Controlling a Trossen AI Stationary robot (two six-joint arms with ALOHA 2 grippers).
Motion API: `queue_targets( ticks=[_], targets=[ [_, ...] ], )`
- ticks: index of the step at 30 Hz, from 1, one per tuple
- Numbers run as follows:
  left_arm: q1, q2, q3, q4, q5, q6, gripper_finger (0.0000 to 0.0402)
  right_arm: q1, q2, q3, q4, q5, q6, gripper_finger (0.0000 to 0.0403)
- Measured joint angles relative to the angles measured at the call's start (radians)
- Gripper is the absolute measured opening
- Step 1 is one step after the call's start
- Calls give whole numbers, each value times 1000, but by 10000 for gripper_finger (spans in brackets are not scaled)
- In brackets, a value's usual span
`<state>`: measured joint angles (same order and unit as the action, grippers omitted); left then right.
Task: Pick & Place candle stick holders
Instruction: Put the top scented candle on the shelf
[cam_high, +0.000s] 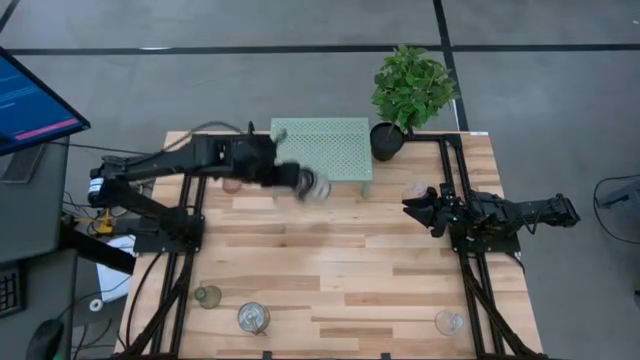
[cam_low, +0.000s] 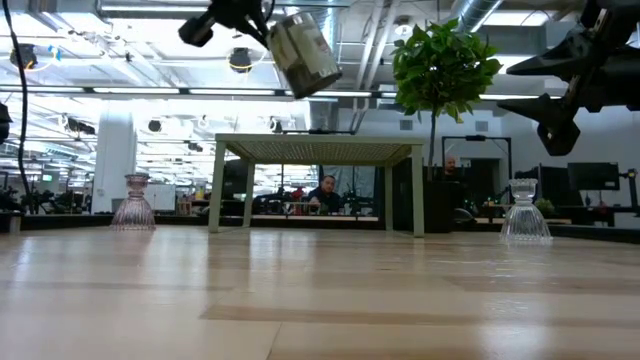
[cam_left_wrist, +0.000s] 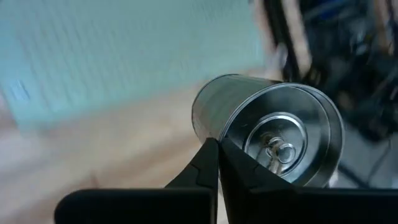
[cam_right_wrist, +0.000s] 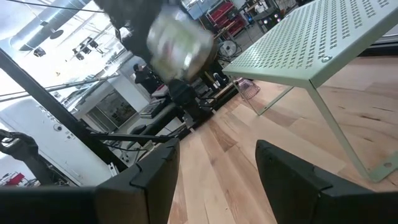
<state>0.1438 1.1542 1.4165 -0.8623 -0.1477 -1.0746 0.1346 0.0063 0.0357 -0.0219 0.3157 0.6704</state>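
Risk of a drop: shiny silvery jar-like candle stick holder (cam_low: 303, 52) carried high above the light wooden desk (cam_high: 340, 270), pinched only at its rim and hanging tilted. Smooth metal, thin purchase; a jolt or a fast swing likely to slip it free and send it rolling. Possible knock against the mint-green perforated metal stand (cam_high: 322, 148) just beside the carry path, if brought in too low.

Left gripper (cam_left_wrist: 219, 163) clenched tight on that silvery holder's rim, fingers (cam_left_wrist: 196, 171) nearly meeting, near the stand's front edge. Right gripper (cam_high: 412, 206) released, fingers well spread, holding nothing, waiting above the desk's right side beside a clear glass holder (cam_high: 414, 190).

Elsewhere: clear glass holders (cam_high: 252, 318) and a greenish glass one (cam_high: 208, 296) near the front edge, well apart from both arms.
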Motion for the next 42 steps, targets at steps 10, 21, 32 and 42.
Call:
queue_targets(
  ticks=[10, 21, 32, 42],
  targets=[
    [307, 42, 120, -28, -10, 203, 0, 0, 0, 0, 0, 0, 0, 205],
    [396, 389, 384, -44, 222, 339, 0, 0, 0, 0, 0, 0, 1, 205],
    [402, 567, 563, -54, 210, 410, 0, 0, 0, 0, -1, 0, 1, 205],
    [406, 606, 563, -56, 204, 412, 0, 0, 0, 0, -1, 0, 1, 205]
  ],
)
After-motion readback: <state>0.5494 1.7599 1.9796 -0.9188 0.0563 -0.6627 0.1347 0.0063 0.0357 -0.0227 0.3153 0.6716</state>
